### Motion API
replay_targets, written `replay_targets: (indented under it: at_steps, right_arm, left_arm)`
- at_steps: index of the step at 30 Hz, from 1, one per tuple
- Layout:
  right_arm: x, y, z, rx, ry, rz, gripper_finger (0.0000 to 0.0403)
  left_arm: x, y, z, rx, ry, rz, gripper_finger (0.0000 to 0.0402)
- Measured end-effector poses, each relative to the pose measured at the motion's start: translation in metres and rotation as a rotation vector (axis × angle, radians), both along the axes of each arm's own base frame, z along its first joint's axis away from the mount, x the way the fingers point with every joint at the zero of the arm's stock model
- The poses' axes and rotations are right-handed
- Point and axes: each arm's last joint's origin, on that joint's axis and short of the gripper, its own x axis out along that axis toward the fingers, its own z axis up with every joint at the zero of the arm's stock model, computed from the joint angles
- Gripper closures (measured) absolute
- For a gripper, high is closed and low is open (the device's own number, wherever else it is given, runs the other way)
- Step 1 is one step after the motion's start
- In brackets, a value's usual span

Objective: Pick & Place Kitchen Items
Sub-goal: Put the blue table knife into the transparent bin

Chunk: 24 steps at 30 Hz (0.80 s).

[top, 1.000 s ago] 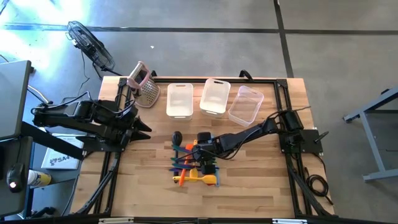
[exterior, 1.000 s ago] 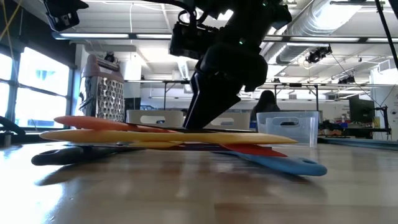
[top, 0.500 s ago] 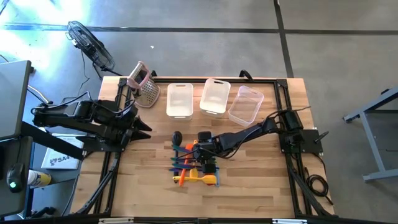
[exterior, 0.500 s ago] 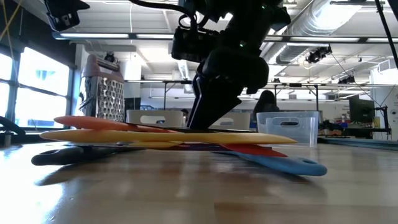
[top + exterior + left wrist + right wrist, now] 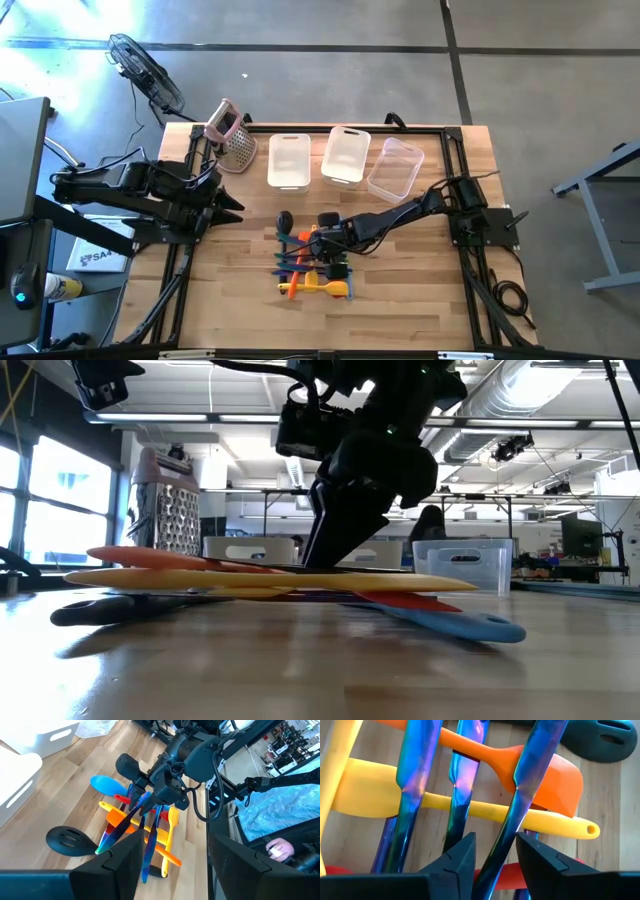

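while the left gripper (image 5: 232, 207) waits parted at the table's left edge, the right gripper (image 5: 322, 241) sits low on the utensil pile (image 5: 312, 262) mid-table, fingers (image 5: 461, 857) narrowly apart straddling an iridescent blue handle (image 5: 512, 820) that lies over the orange spatula (image 5: 540, 775).

Two white bins and one clear bin (image 5: 346, 156) stand in a row on the table (image 5: 420, 290), with one metal grater (image 5: 232, 135) beside them. The utensils (image 5: 310, 262) lie in one overlapping pile, so their number cannot be counted exactly. Two arms reach over the table.
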Motion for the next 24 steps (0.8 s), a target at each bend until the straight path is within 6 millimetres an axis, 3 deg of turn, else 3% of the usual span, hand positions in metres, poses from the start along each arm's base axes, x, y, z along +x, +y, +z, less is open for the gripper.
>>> replay_targets:
  at_steps: [8, 24]
  right_arm:
    - [-0.001, 0.000, 0.000, 0.002, 0.008, 0.010, 0.0291]
    - [0.004, -0.001, -0.009, 0.016, 0.006, 0.003, 0.0370]
  left_arm:
    - [0.000, 0.000, 0.000, 0.002, -0.001, 0.016, 0.0185]
    - [0.001, 0.001, 0.000, 0.009, 0.002, 0.029, 0.0185]
